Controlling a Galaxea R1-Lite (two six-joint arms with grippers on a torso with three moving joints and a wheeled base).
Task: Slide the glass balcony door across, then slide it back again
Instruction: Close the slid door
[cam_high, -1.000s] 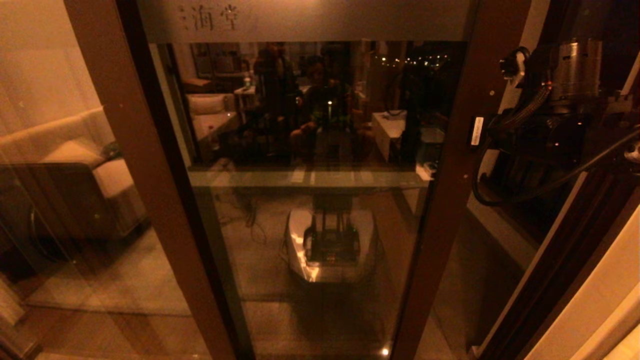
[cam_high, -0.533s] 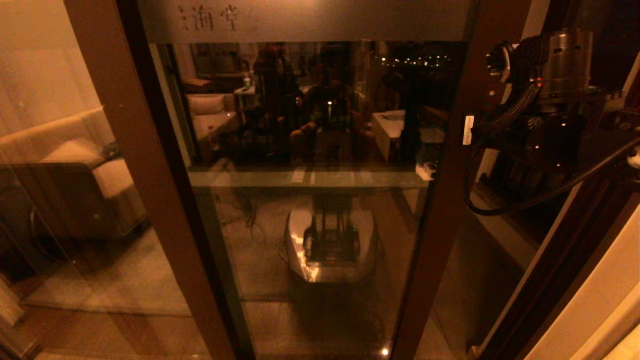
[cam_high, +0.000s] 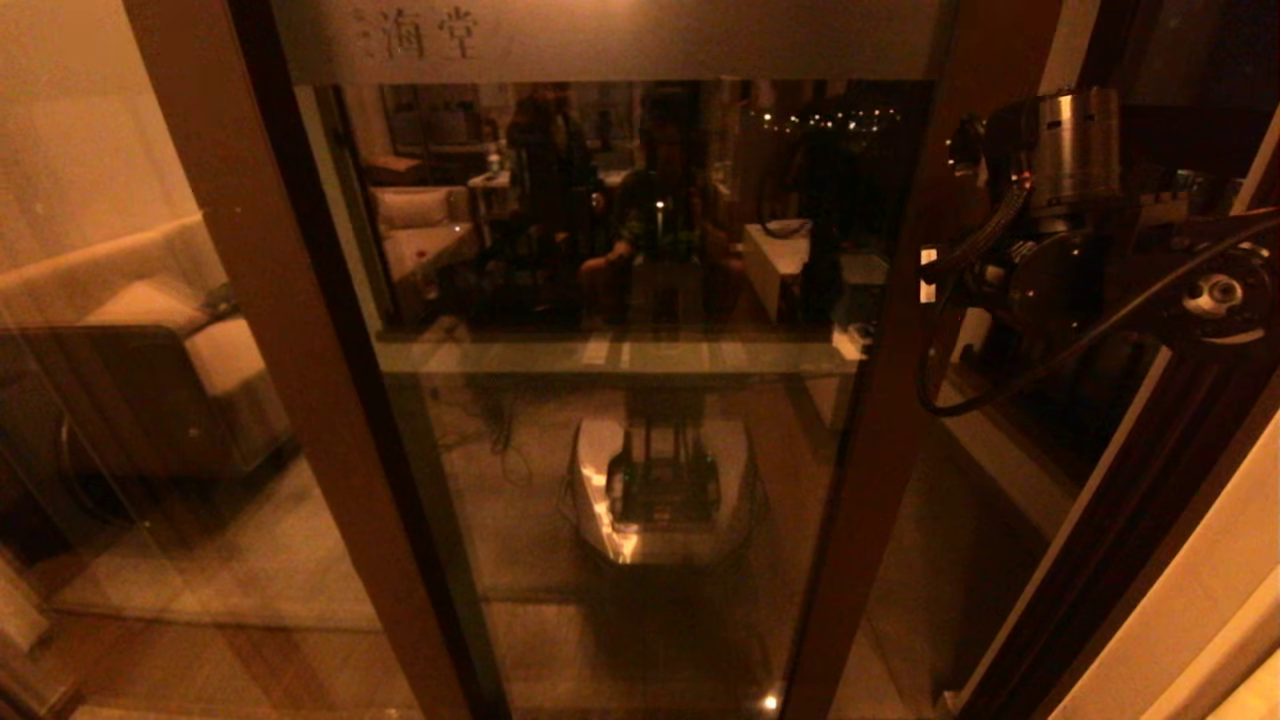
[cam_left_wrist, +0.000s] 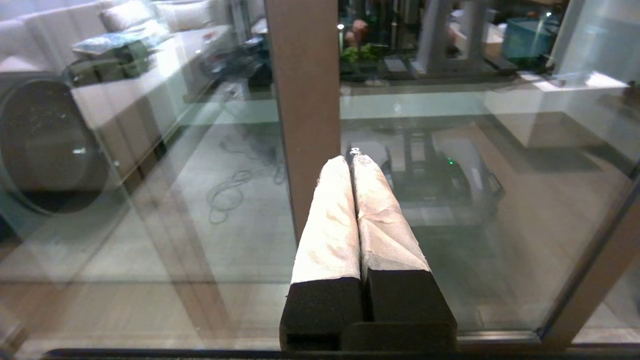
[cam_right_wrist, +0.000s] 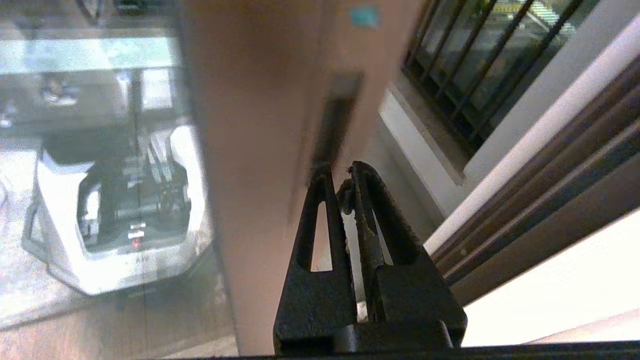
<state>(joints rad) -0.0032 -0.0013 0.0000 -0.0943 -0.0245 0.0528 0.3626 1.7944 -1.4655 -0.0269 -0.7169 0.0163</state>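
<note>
The glass balcony door (cam_high: 640, 420) fills the head view, brown-framed, with a frosted top band (cam_high: 620, 40) bearing Chinese characters. My right arm (cam_high: 1070, 150) reaches to the door's right stile (cam_high: 895, 400); the fingers are hidden behind the wrist there. In the right wrist view my right gripper (cam_right_wrist: 342, 172) is shut, its tips just below the blurred, narrow handle slot (cam_right_wrist: 336, 115) on the stile and holding nothing. My left gripper (cam_left_wrist: 350, 159) is shut, its white-wrapped fingers (cam_left_wrist: 330, 215) pointing at the glass beside a brown stile (cam_left_wrist: 305, 100).
A dark barred window (cam_right_wrist: 475, 65) lies beyond the door's right edge, with the brown door frame and track (cam_right_wrist: 550, 165) and a pale wall (cam_high: 1180, 600) beside it. The glass reflects my white base (cam_high: 660, 490). A sofa (cam_high: 150, 330) shows at the left.
My right arm has turned a little at the wrist, staying at the door's right stile. The frosted characters have shifted slightly left.
</note>
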